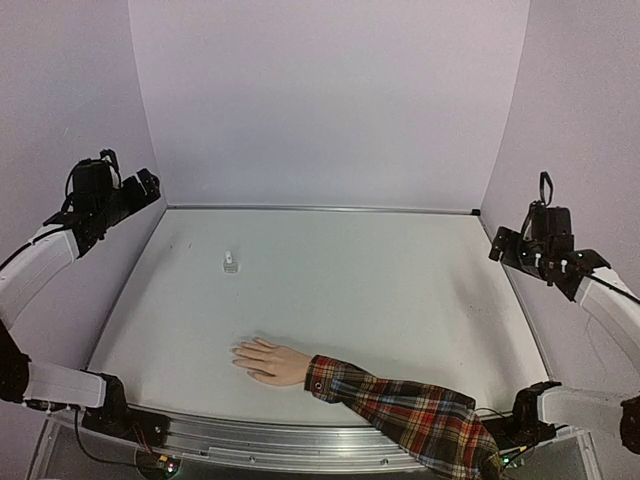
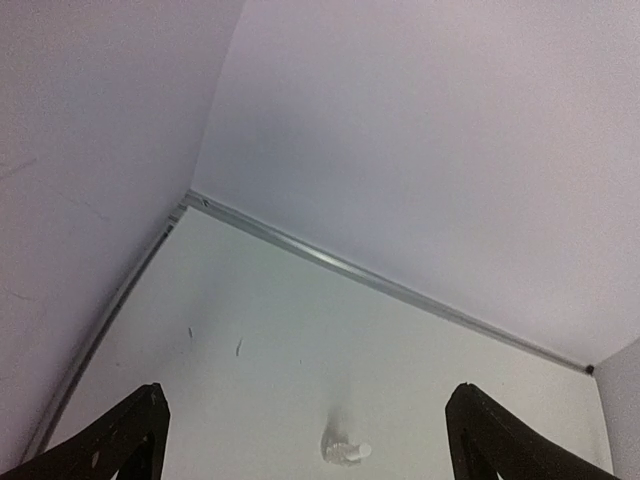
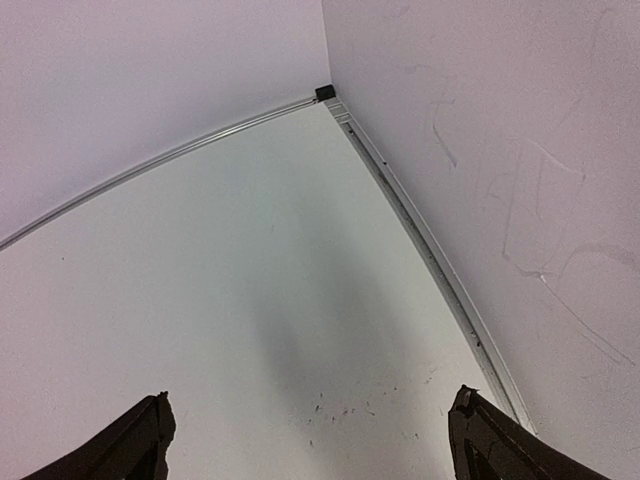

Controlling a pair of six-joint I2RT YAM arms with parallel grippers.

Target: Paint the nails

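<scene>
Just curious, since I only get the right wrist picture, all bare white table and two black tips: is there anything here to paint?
Observer: Yes. The top camera shows a hand with a red plaid sleeve lying flat near the front edge of the table.
Visitor: Any paint?
Observer: A small white bottle stands farther back, left of the middle.
Visitor: Are the arms near them?
Observer: No. The left gripper and right gripper hang high at the two sides.
</scene>
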